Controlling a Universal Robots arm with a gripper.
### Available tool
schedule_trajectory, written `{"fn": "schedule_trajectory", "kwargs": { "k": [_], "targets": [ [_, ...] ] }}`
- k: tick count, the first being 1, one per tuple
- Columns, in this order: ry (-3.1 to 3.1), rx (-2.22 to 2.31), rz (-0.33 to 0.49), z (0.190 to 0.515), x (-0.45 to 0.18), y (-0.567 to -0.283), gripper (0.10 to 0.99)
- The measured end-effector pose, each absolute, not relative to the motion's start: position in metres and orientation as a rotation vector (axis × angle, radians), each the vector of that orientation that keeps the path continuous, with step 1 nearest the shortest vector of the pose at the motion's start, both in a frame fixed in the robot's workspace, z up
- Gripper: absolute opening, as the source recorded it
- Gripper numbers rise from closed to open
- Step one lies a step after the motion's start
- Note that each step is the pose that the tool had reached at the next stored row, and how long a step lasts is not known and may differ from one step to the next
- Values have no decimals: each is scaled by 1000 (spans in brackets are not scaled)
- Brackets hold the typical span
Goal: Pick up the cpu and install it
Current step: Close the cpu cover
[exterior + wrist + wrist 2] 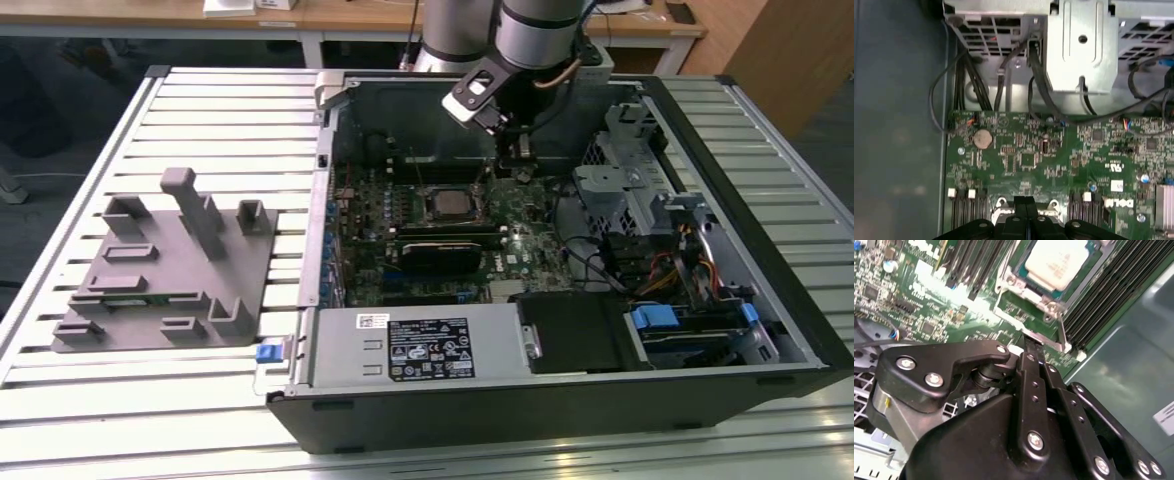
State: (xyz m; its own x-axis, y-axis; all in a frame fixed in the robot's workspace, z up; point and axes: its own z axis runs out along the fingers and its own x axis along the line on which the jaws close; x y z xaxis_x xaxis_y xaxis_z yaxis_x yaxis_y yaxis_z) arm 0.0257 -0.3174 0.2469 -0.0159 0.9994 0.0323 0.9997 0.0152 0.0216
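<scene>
The cpu (1059,262) lies in its socket (1015,282), just beside the claw (1032,345), which is closed tight, holding nothing.

Open black computer case (561,410) lies on a slatted pale metal table (200,120). Green motherboard (527,215) is exposed inside. Pale silvery square cpu (451,204) sits in a dark metal-framed socket (424,205). Black gripper (519,170) points down just beside that socket, toward the exterior view's right. Grey plastic block fixture (160,270) rests on the table, apart from the case.
</scene>
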Motion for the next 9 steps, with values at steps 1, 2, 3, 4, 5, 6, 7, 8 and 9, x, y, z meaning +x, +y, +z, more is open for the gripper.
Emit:
{"fn": "schedule_trajectory", "kwargs": {
  "k": [1, 2, 3, 4, 5, 6, 7, 8, 9],
  "targets": [
    [-2233, -2198, -60, 247, 24, -317, 106],
    [-2233, -2198, -60, 247, 21, -317, 106],
    [-2232, -2198, -60, 246, 19, -317, 106],
    [-2233, -2198, -60, 246, 17, -317, 106],
    [-2233, -2198, -60, 246, 14, -317, 106],
    [-2233, -2198, -60, 246, 12, -316, 106],
    [-2232, -2199, -60, 245, 9, -316, 106],
    [-2233, -2198, -60, 245, 7, -316, 106],
    [-2233, -2198, -59, 244, 4, -316, 106]
  ]
}}
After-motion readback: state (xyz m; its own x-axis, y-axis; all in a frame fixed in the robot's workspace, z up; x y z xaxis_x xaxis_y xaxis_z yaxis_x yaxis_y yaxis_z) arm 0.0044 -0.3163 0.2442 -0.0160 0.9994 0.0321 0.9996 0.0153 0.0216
